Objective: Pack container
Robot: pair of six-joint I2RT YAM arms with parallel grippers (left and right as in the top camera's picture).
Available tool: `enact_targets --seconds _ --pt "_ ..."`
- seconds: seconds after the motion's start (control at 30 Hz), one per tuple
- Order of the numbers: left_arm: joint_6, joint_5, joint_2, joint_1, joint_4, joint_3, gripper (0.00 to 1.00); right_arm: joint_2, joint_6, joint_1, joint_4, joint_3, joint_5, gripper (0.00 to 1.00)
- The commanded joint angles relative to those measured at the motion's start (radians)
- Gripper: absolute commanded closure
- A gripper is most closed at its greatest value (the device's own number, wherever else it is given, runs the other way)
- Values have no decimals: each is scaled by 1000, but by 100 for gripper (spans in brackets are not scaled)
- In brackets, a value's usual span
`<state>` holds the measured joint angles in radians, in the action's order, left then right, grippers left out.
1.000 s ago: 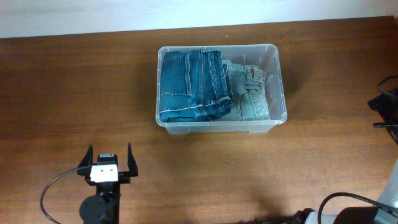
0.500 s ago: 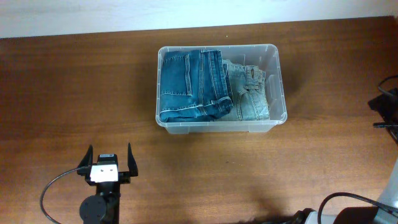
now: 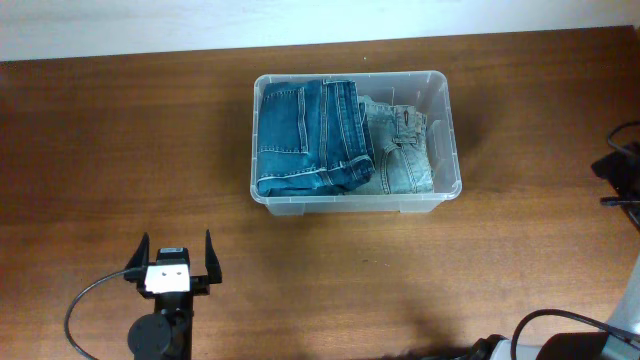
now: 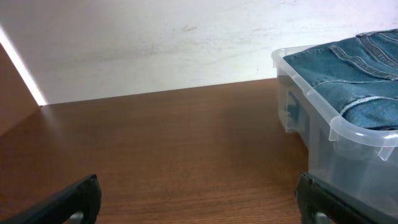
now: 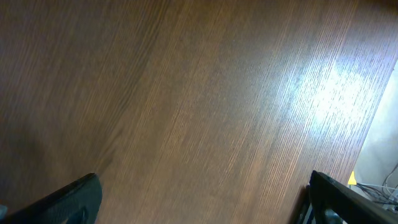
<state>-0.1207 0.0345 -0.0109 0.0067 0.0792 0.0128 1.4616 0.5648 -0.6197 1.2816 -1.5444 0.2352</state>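
Now — container (image 3: 446, 120) well apart from left gripper (image 3: 176, 246) | it and right gripper (image 5: 199, 202) released

A brown wooden table (image 3: 120, 150) with a fine lengthwise grain carries one clear plastic container (image 3: 447, 120), set flat toward the far side, near the pale wall (image 3: 150, 25). Light glares off the polished wood at one end.

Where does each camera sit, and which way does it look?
Overhead: above the table, facing down on the container of folded jeans; left pincer open, lower left.
Left wrist: low, looking across the table to the wall; fingertips in the bottom corners.
Right wrist: facing down on the table; right pincer open.
Shared: overhead and left wrist both show the container.
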Motion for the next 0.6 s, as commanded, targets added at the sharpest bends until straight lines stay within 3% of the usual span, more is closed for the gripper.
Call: enact_targets --seconds 0.0,0.17,0.3,0.43,0.57 --pt "-16 7 6 -4 2 -4 1 -54 -14 -2 6 3 0 2" --pt "-16 7 6 -4 2 -4 1 -209 -8 71 -19 5 -40 2" --pt "-16 7 6 -4 2 -4 1 -361 -6 214 -172 71 -40 2" --pt "-16 7 6 -4 2 -4 1 -607 -10 377 -458 311 -32 2" --pt "-16 7 6 -4 2 -4 1 -808 -10 420 -584 560 -29 2"
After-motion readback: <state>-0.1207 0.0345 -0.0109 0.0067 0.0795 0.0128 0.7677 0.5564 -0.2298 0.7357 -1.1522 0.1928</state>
